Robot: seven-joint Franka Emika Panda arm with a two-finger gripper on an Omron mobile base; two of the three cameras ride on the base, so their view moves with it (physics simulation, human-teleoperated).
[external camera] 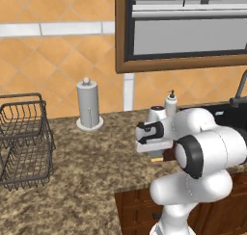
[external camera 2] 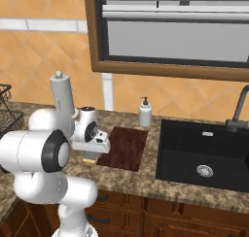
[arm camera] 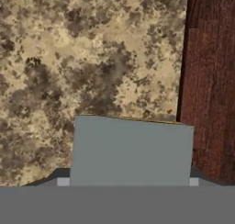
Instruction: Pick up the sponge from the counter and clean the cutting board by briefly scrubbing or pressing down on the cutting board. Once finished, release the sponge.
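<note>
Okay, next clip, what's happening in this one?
A white robot arm has its gripper low over the counter, right at the sponge, which sits on the granite just beside the cutting board. Whether the fingers have closed on it cannot be told. The board is bare, so scrubbing has not begun.

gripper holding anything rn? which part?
Cannot be told. The sponge sits between the gripper tips at its two long sides, on the counter beside the board; contact isn't visible.

White arm folded low, wrist bent downward, tool (arm camera: 128,182) fingers astride a pad.
</note>
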